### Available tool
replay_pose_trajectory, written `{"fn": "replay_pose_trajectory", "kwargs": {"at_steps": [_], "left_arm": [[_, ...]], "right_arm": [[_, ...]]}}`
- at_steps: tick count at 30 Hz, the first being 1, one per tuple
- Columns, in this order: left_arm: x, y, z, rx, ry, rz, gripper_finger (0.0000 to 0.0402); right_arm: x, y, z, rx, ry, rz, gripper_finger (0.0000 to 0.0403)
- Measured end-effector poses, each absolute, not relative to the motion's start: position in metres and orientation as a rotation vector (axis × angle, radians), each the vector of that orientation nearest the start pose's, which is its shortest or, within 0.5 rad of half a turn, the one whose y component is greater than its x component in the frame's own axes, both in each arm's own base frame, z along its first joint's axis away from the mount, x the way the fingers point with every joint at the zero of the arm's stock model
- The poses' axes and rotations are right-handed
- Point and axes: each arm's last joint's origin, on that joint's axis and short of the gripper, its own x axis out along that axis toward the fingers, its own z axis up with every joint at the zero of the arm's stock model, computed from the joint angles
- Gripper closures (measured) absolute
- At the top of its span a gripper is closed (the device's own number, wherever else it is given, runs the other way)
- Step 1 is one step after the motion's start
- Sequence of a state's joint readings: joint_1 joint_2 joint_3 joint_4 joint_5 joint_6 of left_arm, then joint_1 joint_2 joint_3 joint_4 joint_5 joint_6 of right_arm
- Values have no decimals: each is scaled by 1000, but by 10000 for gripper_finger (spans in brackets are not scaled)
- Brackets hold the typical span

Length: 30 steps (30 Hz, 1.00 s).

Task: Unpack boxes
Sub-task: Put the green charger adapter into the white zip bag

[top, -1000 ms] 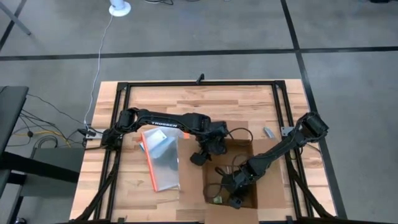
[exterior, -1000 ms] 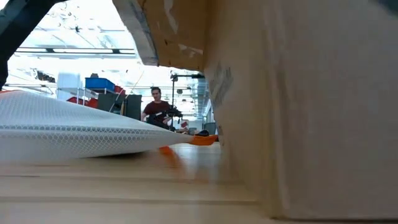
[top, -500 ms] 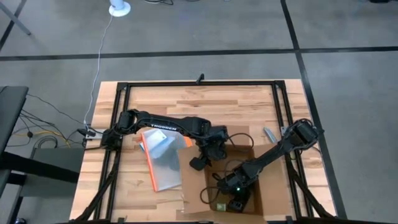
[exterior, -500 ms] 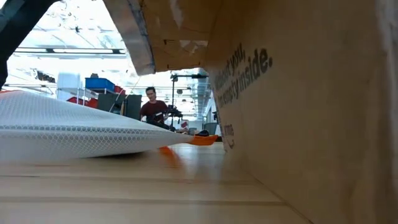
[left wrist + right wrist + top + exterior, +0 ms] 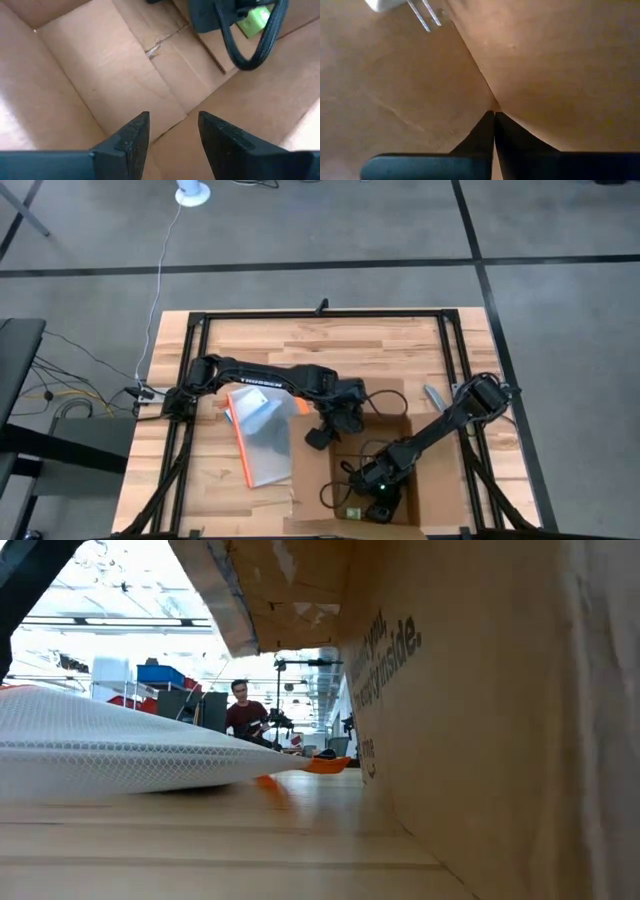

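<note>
The left tool (image 5: 170, 137) points down into the open cardboard box (image 5: 385, 470), its two dark fingers (image 5: 132, 137) parted with a clear gap between them and nothing held. Past the fingers, the left wrist view shows the bare brown floor of the box, its creased bottom flaps, and part of the other arm with a black cable loop (image 5: 250, 42) and a small green part (image 5: 255, 17). In the high view the left arm (image 5: 270, 378) runs from its base at the desk's left edge, stretched nearly flat toward the desk's middle, then bends down at the wrist over the box's far-left corner.

The right tool (image 5: 494, 132) sits deep inside the box. Its two fingers are pressed together with no gap and nothing visible between them, their tips at a fold where two inner cardboard faces meet. Two thin metal prongs (image 5: 427, 15) of a pale object show beyond them. In the high view the right arm (image 5: 440, 428) descends from its base at the desk's right edge, angled toward the desk's near edge, its wrist inside the box near the near wall.

The box stands on the wooden desk (image 5: 330, 345) in the near-right area, top open, flaps spread outward. In the low view its printed side wall (image 5: 480, 720) fills the right part of the frame. Just left of the box lies a clear pouch with an orange edge (image 5: 258, 435). A person (image 5: 243, 710) shows in the room beyond the desk.
</note>
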<state>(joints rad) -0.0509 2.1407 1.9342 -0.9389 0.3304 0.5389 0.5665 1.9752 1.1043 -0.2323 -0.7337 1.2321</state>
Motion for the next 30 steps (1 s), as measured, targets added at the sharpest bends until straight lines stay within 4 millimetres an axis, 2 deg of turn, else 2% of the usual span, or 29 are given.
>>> {"fn": "replay_pose_trajectory", "kwargs": {"at_steps": [6,11,16,19,22,30], "left_arm": [[443,-29,261,342,1031,-595,245],[434,-29,279,354,1010,-583,245],[432,-29,285,350,996,-585,245],[432,-30,285,344,997,-584,245],[432,-30,285,341,1001,-586,245],[431,-33,285,339,1000,-591,245]], "right_arm": [[300,195,156,965,1530,102,403],[289,178,192,881,1294,-129,403],[276,165,221,786,1015,-337,403],[271,160,233,755,901,-390,403],[270,158,238,766,881,-388,403],[267,161,240,877,977,-335,403]]}}
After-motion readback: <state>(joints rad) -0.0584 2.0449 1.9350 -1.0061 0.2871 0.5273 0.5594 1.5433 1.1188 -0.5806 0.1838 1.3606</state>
